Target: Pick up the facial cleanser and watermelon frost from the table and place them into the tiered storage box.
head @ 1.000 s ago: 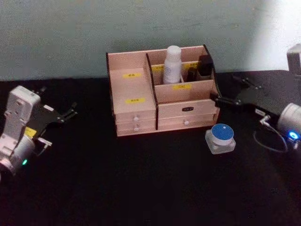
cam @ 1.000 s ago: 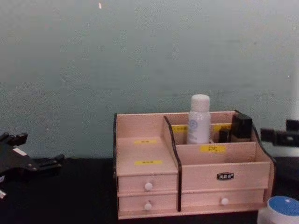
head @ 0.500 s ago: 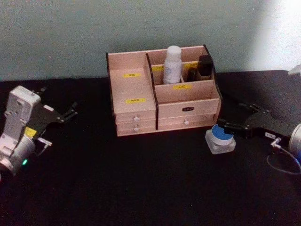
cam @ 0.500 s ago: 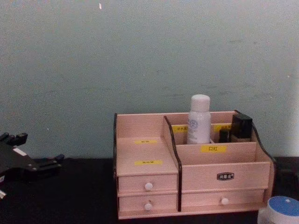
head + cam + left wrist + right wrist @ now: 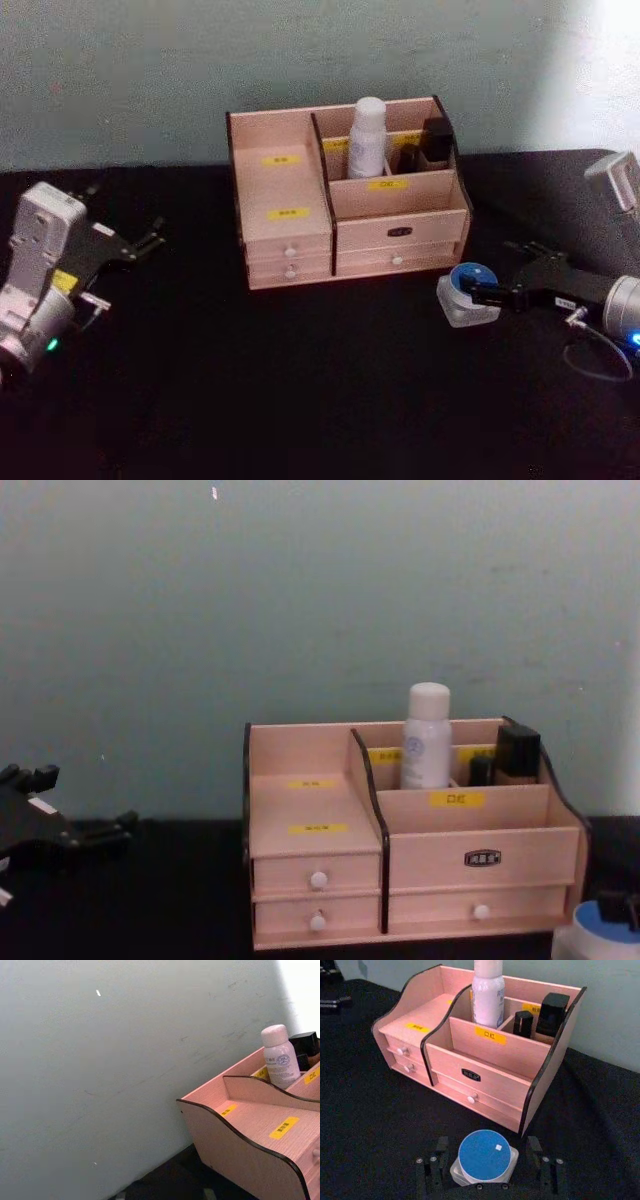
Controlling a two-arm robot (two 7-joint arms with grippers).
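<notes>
Black cloth covers the table [image 5: 300, 400] under a pale teal wall [image 5: 150, 70]. We see the right gripper [image 5: 486, 1146] low at the table, its fingers spread, one on either side of a blue-lidded jar [image 5: 458, 284], with a small gap showing at each side. Just beyond this gripper stands the storage box [image 5: 290, 190]. Farther back, a white bottle [image 5: 367, 140] stands upright in a rear compartment of the box. Well apart, across the box, the left gripper [image 5: 150, 235] hangs with its fingers parted.
</notes>
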